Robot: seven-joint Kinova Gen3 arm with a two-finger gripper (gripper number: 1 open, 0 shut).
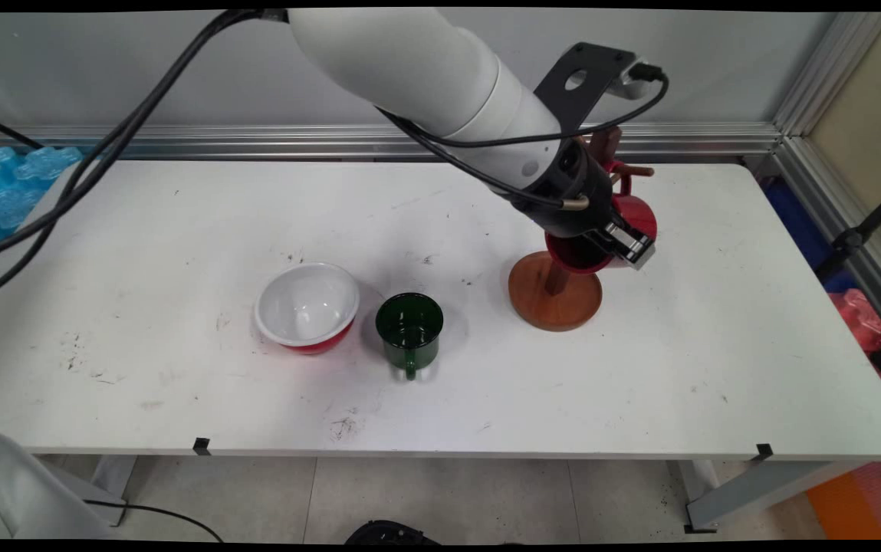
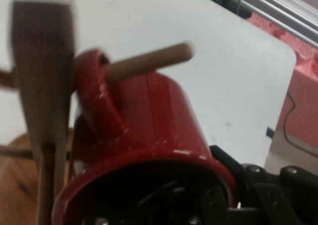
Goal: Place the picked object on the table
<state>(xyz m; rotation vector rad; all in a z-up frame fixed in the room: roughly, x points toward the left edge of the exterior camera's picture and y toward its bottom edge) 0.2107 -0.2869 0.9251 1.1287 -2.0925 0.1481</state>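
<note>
My gripper (image 1: 624, 245) is shut on the rim of a red mug (image 1: 637, 216), which it holds tilted against a wooden mug tree (image 1: 555, 300) at the table's right middle. In the hand view the red mug (image 2: 159, 115) fills the centre, and its handle (image 2: 92, 86) is looped over a wooden peg (image 2: 149, 61) that juts from the tree's post (image 2: 42, 86). The gripper (image 2: 213, 197) shows at the bottom, one finger inside the mug and one outside its wall. The tree's upper pegs are mostly hidden behind the arm in the main view.
A dark green mug (image 1: 409, 328) stands upright left of the tree, handle towards the near edge. Next to it sits a bowl (image 1: 307, 307), white inside and red outside. Blue packing (image 1: 3, 184) lies off the table's left end, and an aluminium rail (image 1: 256, 140) runs along the back.
</note>
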